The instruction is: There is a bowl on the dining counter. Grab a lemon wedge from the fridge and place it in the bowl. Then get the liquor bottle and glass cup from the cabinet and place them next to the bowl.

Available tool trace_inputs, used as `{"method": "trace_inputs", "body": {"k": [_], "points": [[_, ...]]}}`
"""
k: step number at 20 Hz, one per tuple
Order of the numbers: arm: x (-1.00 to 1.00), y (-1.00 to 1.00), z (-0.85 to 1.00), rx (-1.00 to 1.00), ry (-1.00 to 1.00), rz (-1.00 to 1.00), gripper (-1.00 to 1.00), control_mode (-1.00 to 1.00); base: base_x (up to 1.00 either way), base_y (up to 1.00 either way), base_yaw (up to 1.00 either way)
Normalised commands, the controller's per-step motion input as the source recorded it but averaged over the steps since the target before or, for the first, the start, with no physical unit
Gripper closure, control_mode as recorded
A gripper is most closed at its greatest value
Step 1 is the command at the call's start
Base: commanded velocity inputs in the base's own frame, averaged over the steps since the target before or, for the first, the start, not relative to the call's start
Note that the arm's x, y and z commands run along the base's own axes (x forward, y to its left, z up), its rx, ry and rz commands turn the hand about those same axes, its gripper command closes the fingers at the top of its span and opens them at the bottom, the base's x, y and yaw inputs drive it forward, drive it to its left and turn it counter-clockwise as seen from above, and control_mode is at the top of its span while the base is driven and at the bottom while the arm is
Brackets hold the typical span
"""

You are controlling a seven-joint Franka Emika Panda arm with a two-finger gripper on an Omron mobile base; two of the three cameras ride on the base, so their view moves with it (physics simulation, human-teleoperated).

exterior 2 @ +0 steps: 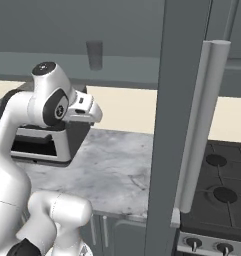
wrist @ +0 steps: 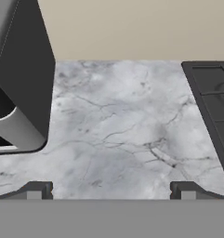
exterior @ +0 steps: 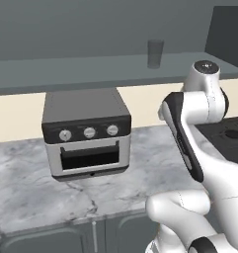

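The glass cup point(exterior: 155, 53) point(exterior 2: 94, 54) is a grey translucent tumbler standing upright on the flat shelf of the dark grey cabinet point(exterior: 91, 71) point(exterior 2: 137, 67). My gripper point(exterior 2: 94, 114) point(wrist: 111, 190) hangs well below the shelf, above the marbled wall counter point(wrist: 122, 135). It is open, its fingertips point(wrist: 36, 190) far apart with nothing between them. The cup stands higher than the hand and farther back. The liquor bottle, the bowl, the fridge and the dining counter are out of view.
A toaster oven point(exterior: 86, 133) point(exterior 2: 42, 142) point(wrist: 20, 93) sits on the counter left of the hand. A black stove point(exterior: 229, 136) point(exterior 2: 222, 185) point(wrist: 213, 97) lies to the right. An open dark door panel point(exterior 2: 179, 125) with a silver bar handle point(exterior 2: 202, 125) stands near the right side.
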Motion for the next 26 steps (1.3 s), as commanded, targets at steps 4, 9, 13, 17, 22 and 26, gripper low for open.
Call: {"method": "trace_inputs", "body": {"k": [4, 9, 13, 17, 22, 26], "points": [[-0.09, -0.10, 0.24, 0.13, -0.11, 0.00, -1.00, -1.00, 0.00, 0.00, 0.00], [-0.47, -0.20, 0.38, 0.20, -0.26, 0.00, -1.00, -1.00, 0.00, 0.00, 0.00], [-0.21, -0.30, 0.42, 0.19, -0.20, 0.00, -1.00, -1.00, 0.00, 0.00, 0.00], [-0.22, -0.19, 0.64, 0.17, -0.22, 0.00, -1.00, -1.00, 0.00, 0.00, 0.00], [-0.04, 0.00, 0.74, 0.15, -0.13, 0.00, -1.00, -1.00, 0.00, 0.00, 0.00], [0.13, 0.00, 0.68, 0.13, -0.03, 0.00, -1.00, -1.00, 0.00, 0.00, 0.00]]}}
